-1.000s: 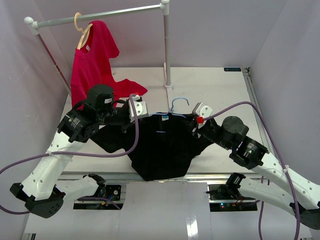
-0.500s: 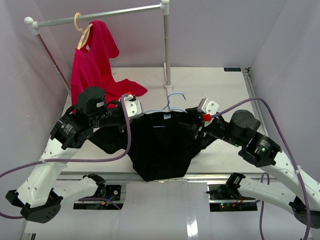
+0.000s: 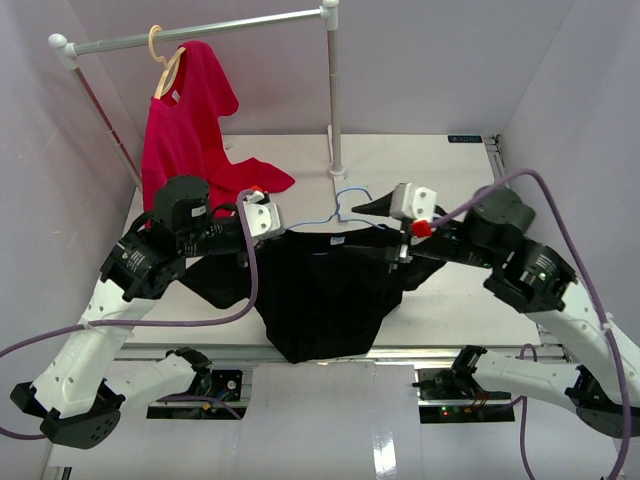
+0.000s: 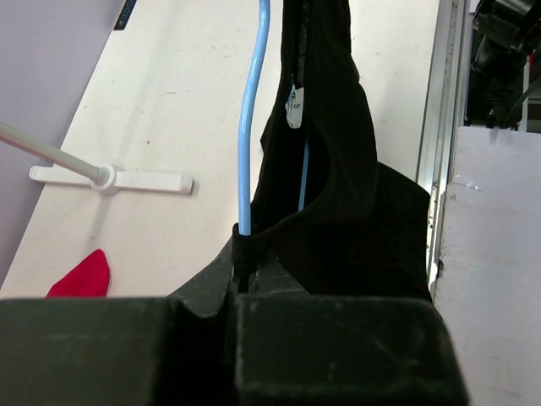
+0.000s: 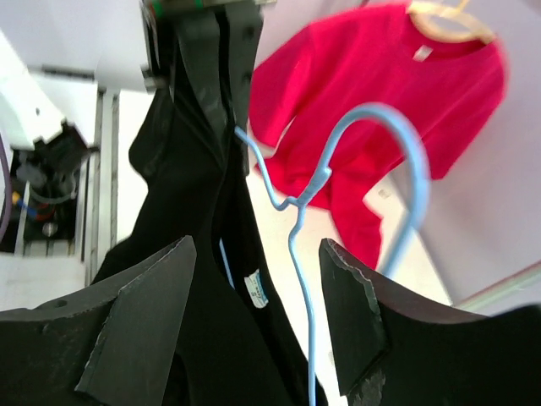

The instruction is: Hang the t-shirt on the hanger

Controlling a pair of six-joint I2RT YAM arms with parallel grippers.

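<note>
The black t-shirt (image 3: pixel 320 290) hangs between my two arms above the table's near edge, draped over the light-blue wire hanger (image 3: pixel 347 203), whose hook sticks up from the collar. My left gripper (image 3: pixel 272 228) is shut on the shirt's shoulder and the hanger wire inside it; the left wrist view shows the pinch (image 4: pixel 243 264), the wire (image 4: pixel 252 110) and the fabric (image 4: pixel 355 220). My right gripper (image 3: pixel 362 207) is open at the hanger's neck. In the right wrist view its fingers (image 5: pixel 254 326) stand wide apart with the wire (image 5: pixel 297 200) and the shirt (image 5: pixel 194 279) between them, untouched.
A red shirt (image 3: pixel 185 130) hangs on a tan wooden hanger (image 3: pixel 165 60) from the clothes rail (image 3: pixel 200 30) at the back left, its hem on the table. The rail's upright pole (image 3: pixel 335 100) stands right behind the blue hook. Purple walls close in both sides.
My right arm has risen and its gripper has turned, staying beside the hanger at the shirt's right shoulder. My left arm shifted slightly left, still holding the shoulder.
</note>
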